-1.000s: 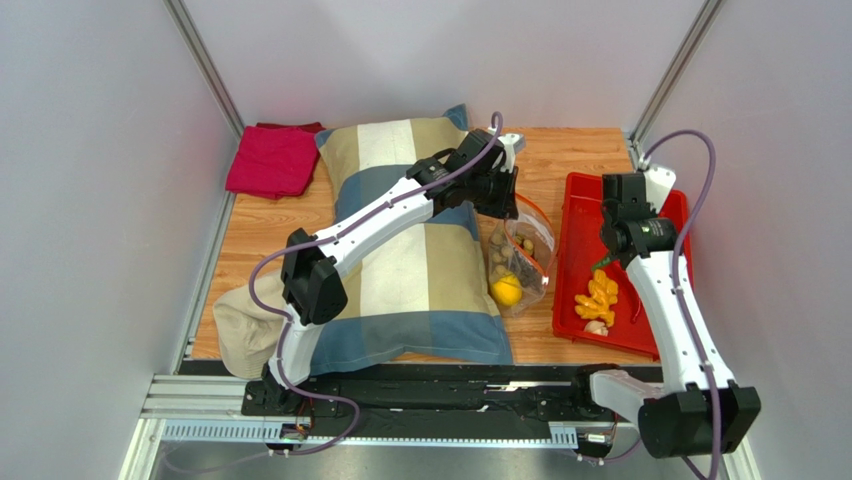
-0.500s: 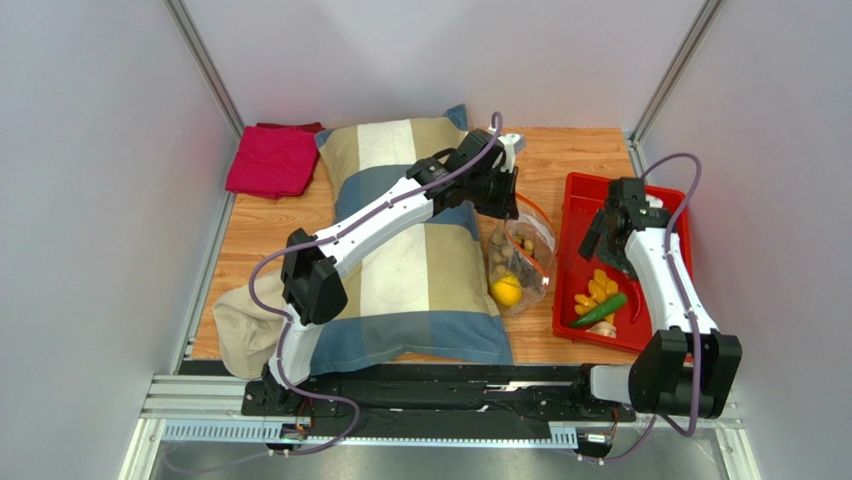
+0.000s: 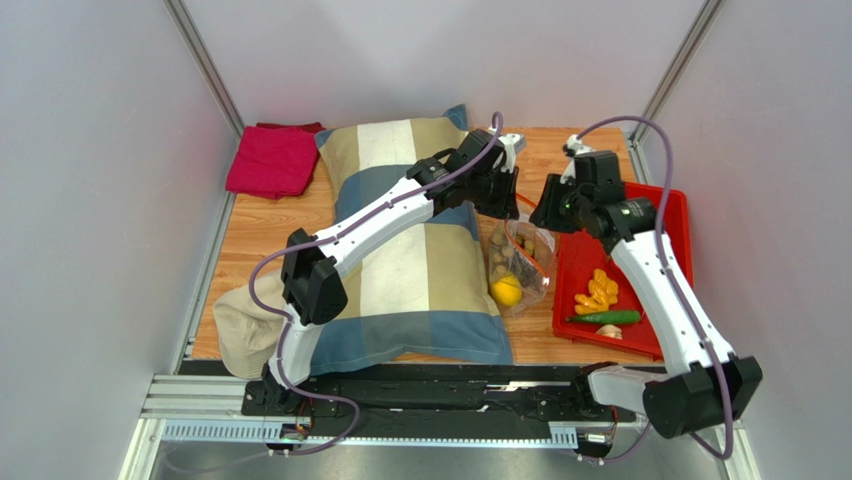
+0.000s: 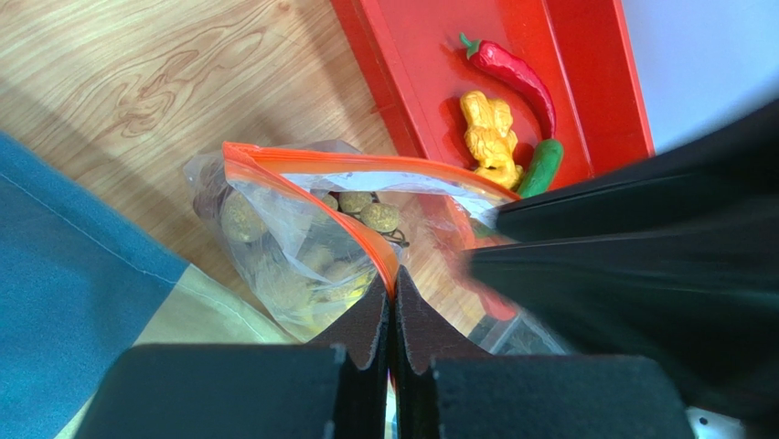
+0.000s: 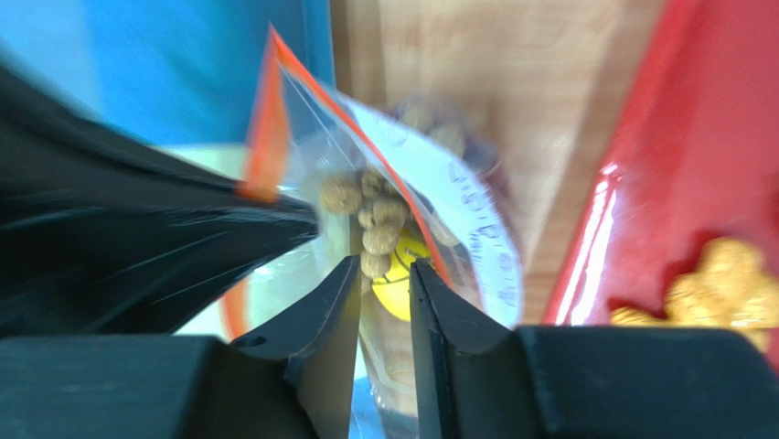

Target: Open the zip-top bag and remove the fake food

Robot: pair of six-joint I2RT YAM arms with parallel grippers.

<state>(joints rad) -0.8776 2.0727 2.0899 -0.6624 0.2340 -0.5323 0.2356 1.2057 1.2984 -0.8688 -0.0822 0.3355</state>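
Bag (image 3: 520, 262) mouth lies straight below my right fingers (image 5: 331, 297).
My left fingers (image 4: 366, 320) are clenched on the bag's orange strip, holding it open on the desk (image 3: 265, 230) between the pillow (image 3: 420, 290) and the red tray (image 3: 578, 270). My right fingers hang over the opening with a narrow gap, grasping nothing. The lemon (image 3: 507, 290) sits deep at the near end, so I reckon the right arm is better placed.

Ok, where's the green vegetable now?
Top view: the long green plastic vegetable lies in the red plastic tray on the right, beside the orange-yellow toy pieces.
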